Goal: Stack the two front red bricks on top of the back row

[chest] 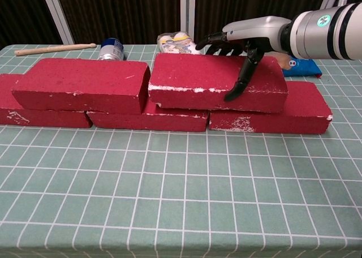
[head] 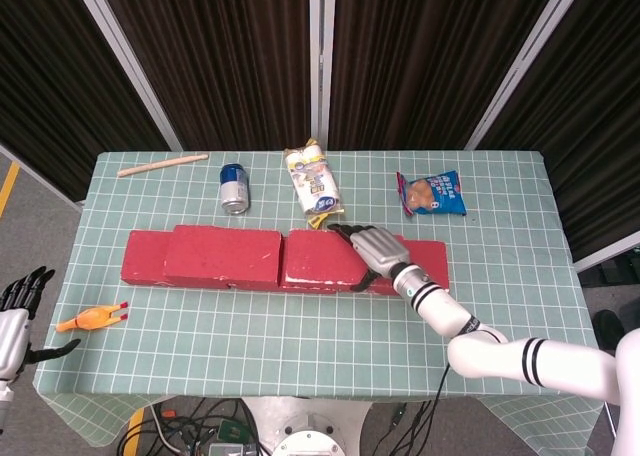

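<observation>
Three red bricks form the back row (chest: 271, 112) on the green grid mat. A second-layer red brick (chest: 82, 82) lies on the row's left part. Another red brick (chest: 198, 80) lies flat on the middle and right bricks, almost touching the left upper one. My right hand (chest: 244, 38) grips this brick, fingers over its back edge and thumb (chest: 240, 80) down its front face; in the head view my right hand (head: 372, 248) covers the brick's right end. My left hand (head: 15, 314) hangs open off the table's left edge, holding nothing.
Behind the bricks stand a blue can (head: 233, 187), a yellow snack packet (head: 312, 181) and a blue snack bag (head: 432, 193). A wooden stick (head: 162, 164) lies at the back left. An orange toy chicken (head: 92, 319) lies at the front left.
</observation>
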Robot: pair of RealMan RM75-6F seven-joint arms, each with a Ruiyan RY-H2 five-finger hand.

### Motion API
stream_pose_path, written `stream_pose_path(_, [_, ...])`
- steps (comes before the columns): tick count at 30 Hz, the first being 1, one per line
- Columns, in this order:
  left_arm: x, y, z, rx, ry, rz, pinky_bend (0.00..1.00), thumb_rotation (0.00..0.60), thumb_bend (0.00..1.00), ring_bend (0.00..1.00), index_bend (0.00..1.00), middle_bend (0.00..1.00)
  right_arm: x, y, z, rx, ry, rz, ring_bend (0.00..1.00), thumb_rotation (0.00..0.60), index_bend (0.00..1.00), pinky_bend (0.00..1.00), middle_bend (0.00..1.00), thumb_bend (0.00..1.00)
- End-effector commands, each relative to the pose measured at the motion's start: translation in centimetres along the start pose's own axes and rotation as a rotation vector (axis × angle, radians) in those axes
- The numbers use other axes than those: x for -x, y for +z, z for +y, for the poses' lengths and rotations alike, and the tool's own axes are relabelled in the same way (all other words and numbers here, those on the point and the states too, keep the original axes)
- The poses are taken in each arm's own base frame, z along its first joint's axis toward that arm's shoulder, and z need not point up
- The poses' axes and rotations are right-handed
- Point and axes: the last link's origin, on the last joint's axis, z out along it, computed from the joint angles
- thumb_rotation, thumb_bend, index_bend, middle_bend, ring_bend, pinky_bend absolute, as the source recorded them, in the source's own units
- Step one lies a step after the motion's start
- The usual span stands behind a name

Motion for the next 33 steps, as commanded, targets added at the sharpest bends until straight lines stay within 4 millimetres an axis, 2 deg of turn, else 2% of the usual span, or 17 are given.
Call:
stream_pose_path(1, [-0.1,0.0,0.0,0.003,-0.003,0.002,0.00,0.600,0.02,0.00,0.04,0.00,0.0,0.4,-0.1,0.001,-0.002,-0.010,0.21,0.600,0.01,0.32,0.25,0.10])
stream_pose_path(33, [0.0,-0.2,-0.2,0.007,-0.012,-0.007,0.00,0.600,0.02,0.00,0.04,0.00,0.2,1.7,-0.9,-0.008,-0.013,-0.039,0.21,0.600,0.00,0.31,0.25,0.10])
